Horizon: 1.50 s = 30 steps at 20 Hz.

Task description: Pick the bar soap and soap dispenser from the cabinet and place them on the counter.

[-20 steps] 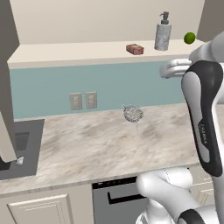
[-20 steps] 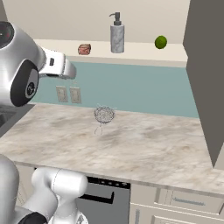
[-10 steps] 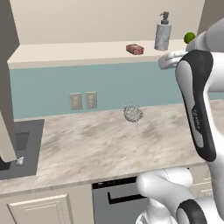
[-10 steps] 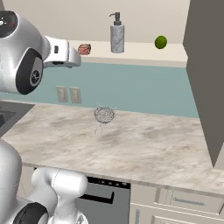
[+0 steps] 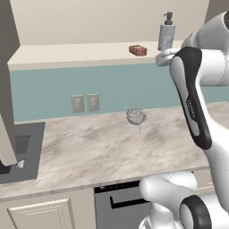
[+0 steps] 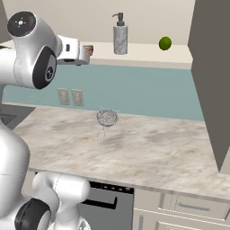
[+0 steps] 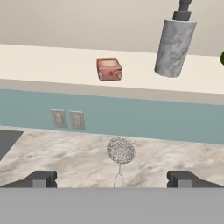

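The bar soap (image 7: 109, 69), a small reddish-brown block, lies on the cream shelf of the open cabinet (image 7: 48, 61). To its right on the same shelf stands the tall grey speckled soap dispenser (image 7: 174, 43) with its dark pump. My gripper (image 7: 113, 179) is open, its fingertips (image 7: 41, 178) set wide with nothing between them. It hovers in front of the shelf at about shelf height, short of the bar soap (image 6: 88, 48) and apart from it. The marbled counter (image 5: 103, 147) lies below. From the left, the dispenser (image 5: 166, 36) stands just behind my hand.
A green lime (image 6: 165, 43) sits further right on the shelf. A wire-mesh strainer (image 5: 135, 116) rests on the counter near the teal backsplash, beside two wall outlets (image 5: 85, 103). The dark sink (image 5: 18, 152) is at the left end. Open cabinet doors (image 6: 211, 81) hang at both sides.
My arm has lifted the hand and carried it forward to the shelf edge, closer to the bar soap. The jaws stayed wide and the things on the shelf have not moved.
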### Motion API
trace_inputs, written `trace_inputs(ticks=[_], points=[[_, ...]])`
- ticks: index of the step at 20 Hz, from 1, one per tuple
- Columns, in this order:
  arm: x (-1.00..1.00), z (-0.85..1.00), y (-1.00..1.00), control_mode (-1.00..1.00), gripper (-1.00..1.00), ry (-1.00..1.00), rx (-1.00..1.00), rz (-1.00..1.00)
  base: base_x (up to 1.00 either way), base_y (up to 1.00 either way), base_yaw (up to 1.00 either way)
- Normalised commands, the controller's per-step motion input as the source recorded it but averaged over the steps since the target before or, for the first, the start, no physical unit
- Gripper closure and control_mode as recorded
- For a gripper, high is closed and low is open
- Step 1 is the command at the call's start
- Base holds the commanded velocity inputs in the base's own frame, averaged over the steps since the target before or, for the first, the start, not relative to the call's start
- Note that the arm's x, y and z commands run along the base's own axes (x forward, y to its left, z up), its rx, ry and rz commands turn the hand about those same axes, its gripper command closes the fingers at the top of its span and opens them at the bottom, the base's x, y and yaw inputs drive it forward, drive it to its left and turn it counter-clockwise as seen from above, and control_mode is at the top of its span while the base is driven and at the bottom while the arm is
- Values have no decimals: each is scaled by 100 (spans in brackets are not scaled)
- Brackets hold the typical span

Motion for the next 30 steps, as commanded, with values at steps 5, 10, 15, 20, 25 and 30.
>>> trace_inputs(ticks=[5,10,15,20,25,30], points=[[46,4,0,-100,-100,0,1,-1,0,0,0],[46,8,0,-100,-100,0,5,0,0,0,0],[42,9,1,-100,-100,0,4,0,0,0,0],[40,-8,11,-100,-100,2,0,0,0,0,0],[46,-8,2,-100,-100,0,-1,0,0,0,0],[39,0,-1,-100,-100,0,0,0,0,0,0]])
